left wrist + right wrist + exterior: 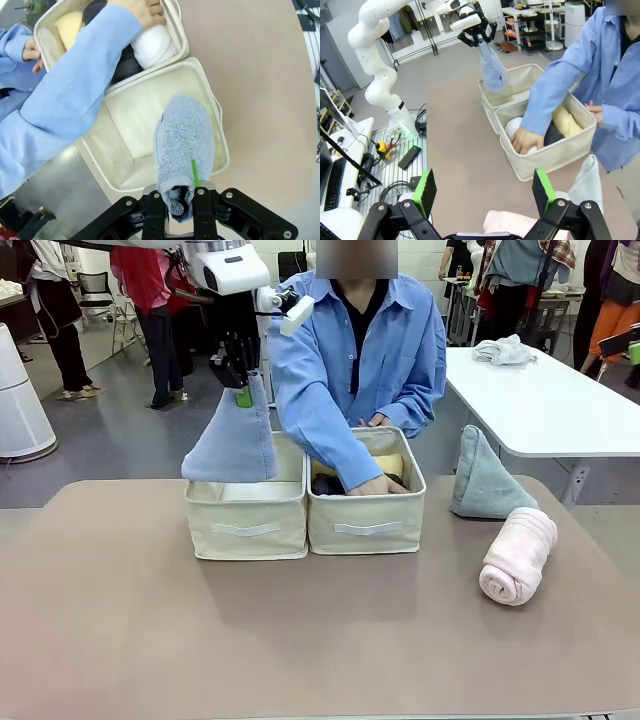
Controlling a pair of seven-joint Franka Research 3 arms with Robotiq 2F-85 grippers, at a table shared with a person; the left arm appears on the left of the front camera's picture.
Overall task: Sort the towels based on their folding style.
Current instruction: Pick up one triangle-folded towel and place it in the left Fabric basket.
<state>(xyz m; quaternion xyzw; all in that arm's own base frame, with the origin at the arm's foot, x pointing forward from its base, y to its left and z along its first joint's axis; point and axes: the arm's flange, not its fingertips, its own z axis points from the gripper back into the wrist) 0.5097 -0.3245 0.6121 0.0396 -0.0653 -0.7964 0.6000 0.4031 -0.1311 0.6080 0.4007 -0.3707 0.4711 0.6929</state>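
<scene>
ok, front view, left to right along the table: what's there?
In order: left beige box, with the blue cone towel hanging over it from the left gripper → right beige box → grey-green cone towel → pink rolled towel.

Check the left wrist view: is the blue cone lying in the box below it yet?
No, the cone hangs from the shut left pincer above the box, whose floor shows bare.
</scene>
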